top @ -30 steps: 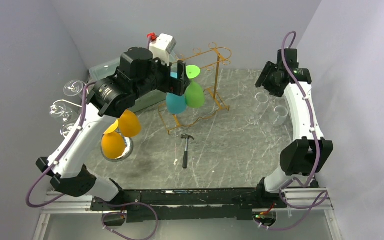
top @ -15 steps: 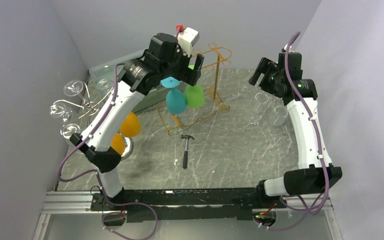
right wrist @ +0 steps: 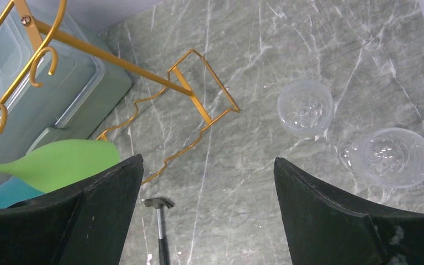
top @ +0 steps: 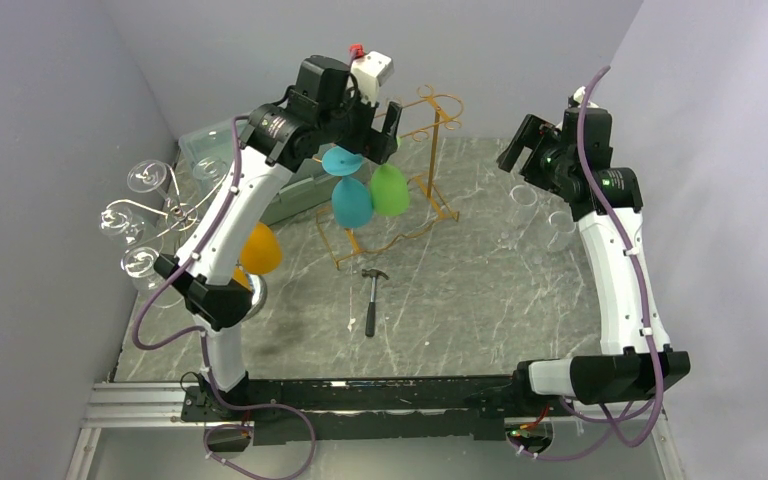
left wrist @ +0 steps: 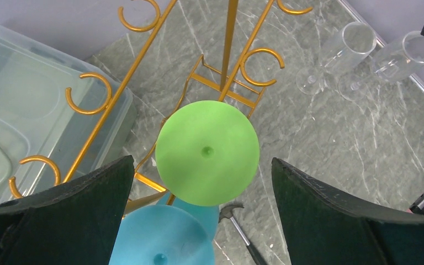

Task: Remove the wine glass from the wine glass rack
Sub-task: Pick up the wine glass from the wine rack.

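We are hovering our left hand (left wrist: 201, 165) over the wine glass rack (left wrist: 229, 33), its fingers spread wide and gripping nothing, one on each side of the round foot of the green wine glass (left wrist: 207, 152) and touching neither. That glass is hanging upside down on the gold rack, just beside a blue glass (left wrist: 160, 243). Our right hand (right wrist: 207, 165) is hanging released too, above the bench (right wrist: 243, 83), near two clear glasses (right wrist: 305, 106) standing at the right.

The rack (left wrist: 229, 49) is glossy gold metal wire. The green wine glass (left wrist: 207, 152) is smooth, opaque and matt; the table (left wrist: 337, 143) looks like grey marble.
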`<state>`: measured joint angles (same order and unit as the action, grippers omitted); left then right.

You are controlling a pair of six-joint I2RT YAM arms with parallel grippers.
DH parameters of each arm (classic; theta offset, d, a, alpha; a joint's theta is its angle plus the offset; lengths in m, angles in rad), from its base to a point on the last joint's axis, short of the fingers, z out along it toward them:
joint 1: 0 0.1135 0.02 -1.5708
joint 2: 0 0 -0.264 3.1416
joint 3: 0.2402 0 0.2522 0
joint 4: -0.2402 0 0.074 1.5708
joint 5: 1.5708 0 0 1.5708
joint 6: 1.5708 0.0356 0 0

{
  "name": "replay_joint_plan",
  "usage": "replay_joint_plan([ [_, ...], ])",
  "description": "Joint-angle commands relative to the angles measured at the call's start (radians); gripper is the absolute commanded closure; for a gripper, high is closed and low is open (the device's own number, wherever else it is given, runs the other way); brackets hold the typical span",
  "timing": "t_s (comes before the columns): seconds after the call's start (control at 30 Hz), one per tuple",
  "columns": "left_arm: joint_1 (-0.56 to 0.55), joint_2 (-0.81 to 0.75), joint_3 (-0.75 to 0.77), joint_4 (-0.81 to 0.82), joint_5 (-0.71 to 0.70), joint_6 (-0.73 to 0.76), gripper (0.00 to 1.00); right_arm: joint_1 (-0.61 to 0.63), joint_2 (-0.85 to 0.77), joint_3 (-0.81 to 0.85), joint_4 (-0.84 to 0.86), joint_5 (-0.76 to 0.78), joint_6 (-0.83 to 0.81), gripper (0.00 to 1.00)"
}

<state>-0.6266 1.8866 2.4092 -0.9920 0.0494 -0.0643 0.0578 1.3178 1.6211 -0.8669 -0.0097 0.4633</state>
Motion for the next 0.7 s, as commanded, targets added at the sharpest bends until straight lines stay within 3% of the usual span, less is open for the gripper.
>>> replay_joint_plan([
  [0.0, 0.008, 0.010, 0.044, -0.007, 0.075, 0.000, 0.01, 0.000, -0.027, -0.010, 0.046, -0.013, -0.005, 0.10],
  [0.67, 0.028, 0.051, 0.064, -0.018, 0.140, -0.036, 0.00, 0.001, -0.031, -0.023, 0.054, -0.011, -0.012, 0.09],
])
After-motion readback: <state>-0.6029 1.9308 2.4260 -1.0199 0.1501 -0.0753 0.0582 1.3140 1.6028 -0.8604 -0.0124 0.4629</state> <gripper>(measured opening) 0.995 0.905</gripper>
